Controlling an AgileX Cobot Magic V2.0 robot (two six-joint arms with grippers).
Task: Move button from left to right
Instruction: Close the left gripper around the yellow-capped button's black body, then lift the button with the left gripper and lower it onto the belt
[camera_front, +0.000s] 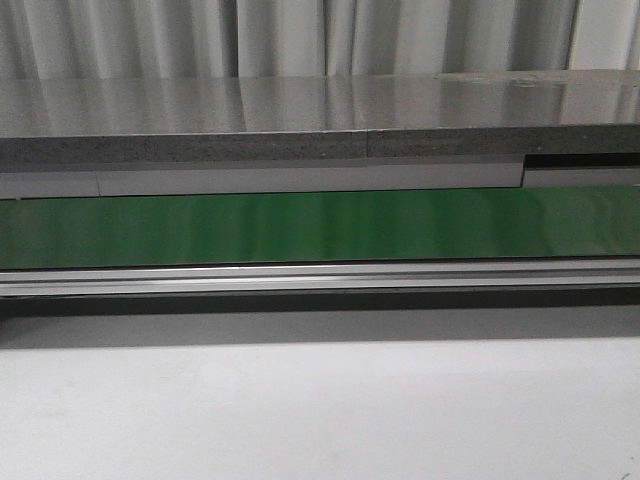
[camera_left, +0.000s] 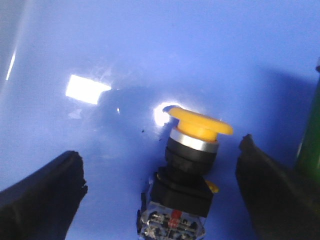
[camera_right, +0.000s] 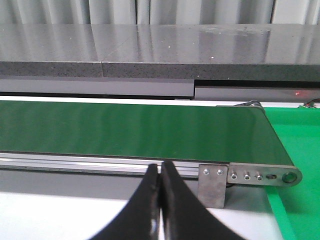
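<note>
The button (camera_left: 192, 150) shows only in the left wrist view: a yellow-orange cap on a black boxy body with a clear terminal block, resting on a glossy blue surface (camera_left: 150, 60). My left gripper (camera_left: 161, 172) is open, its two black fingers (camera_left: 45, 195) standing wide on either side of the button without touching it. My right gripper (camera_right: 160, 172) is shut and empty, held over the white table before the near rail of the green belt (camera_right: 135, 130). Neither gripper nor the button shows in the front view.
The green conveyor belt (camera_front: 320, 225) runs across the front view behind an aluminium rail (camera_front: 320, 278), with a grey counter (camera_front: 320, 115) behind it. The belt's right end has a metal bracket (camera_right: 250, 175), and a green surface (camera_right: 297, 150) lies beyond it. A dark green object (camera_left: 311, 145) stands beside the left gripper.
</note>
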